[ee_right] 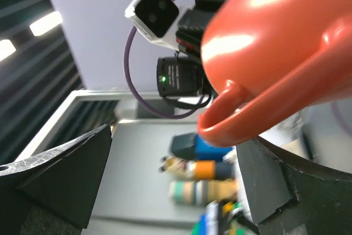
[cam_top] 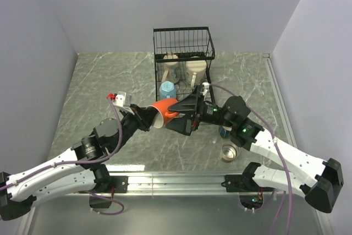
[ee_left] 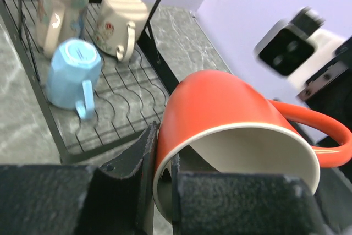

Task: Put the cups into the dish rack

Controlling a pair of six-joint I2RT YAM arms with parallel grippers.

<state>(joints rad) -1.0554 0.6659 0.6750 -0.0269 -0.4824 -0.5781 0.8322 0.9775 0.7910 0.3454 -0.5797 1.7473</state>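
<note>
So from the top view, the left gripper [cam_top: 149, 117] has the orange mug [cam_top: 165, 113] up off the grey marble table [cam_top: 99, 81], right in the middle between the two arms and just near of the dish rack [cam_top: 184, 53]. The mug lies on its side with its mouth toward the left arm. The right gripper [cam_top: 190, 111] sits against the mug's right side with its fingers spread wide. The light blue mug [cam_top: 168, 89] is in the rack's low tray at the near end, and two cream mugs [cam_top: 195, 69] stand side by side further back by the taller basket. A small steel cup [cam_top: 230, 151] stands on the table near the right arm, and a bit of a dark blue mug [cam_top: 224, 132] peeks out from behind that arm.

Left wrist view: the fingers are pinching the orange mug's rim, one outside the wall and one inside the cream interior. The handle points off to the right. Behind it the blue mug and both cream ones sit bottom-up on the wire tray.

Right wrist view: both black fingers stay far apart, with the orange handle hanging in the gap between them. Can't tell if either finger actually touches it. The left wrist's camera [ee_right: 154, 9] shows behind.
</note>
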